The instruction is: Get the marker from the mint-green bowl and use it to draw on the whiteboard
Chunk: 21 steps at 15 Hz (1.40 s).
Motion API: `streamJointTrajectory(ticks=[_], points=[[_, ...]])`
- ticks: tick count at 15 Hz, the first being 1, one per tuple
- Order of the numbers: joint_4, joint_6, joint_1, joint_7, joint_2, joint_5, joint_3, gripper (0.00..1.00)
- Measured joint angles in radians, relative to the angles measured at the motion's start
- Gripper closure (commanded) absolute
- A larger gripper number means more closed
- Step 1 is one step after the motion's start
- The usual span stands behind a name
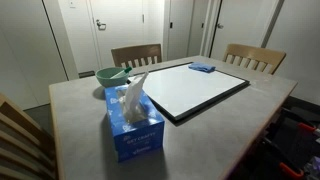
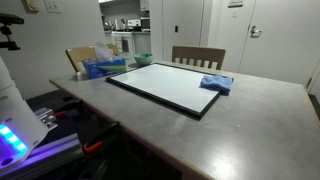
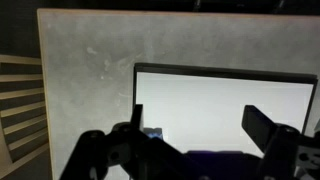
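The whiteboard lies flat on the table, white with a thin black frame, and shows in both exterior views. The mint-green bowl stands beyond the tissue box, near the table's far edge; it shows in both exterior views. A green marker shows in the bowl in an exterior view. Only the wrist view shows my gripper. It is open, its dark fingers wide apart above the whiteboard, with nothing between them.
A blue tissue box stands close to the bowl. A folded blue cloth rests on a whiteboard corner. Wooden chairs line the grey table. The robot's base is beside the table.
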Motion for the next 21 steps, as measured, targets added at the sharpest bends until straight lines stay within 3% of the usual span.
streamJointTrajectory(ticks=[6,12,21], points=[[-0.006,0.037,0.002,-0.003,0.001,0.039,0.0,0.0],[-0.017,0.176,0.019,-0.061,0.056,0.176,0.0,0.0],[-0.015,0.448,0.034,-0.265,0.228,0.353,0.02,0.0]])
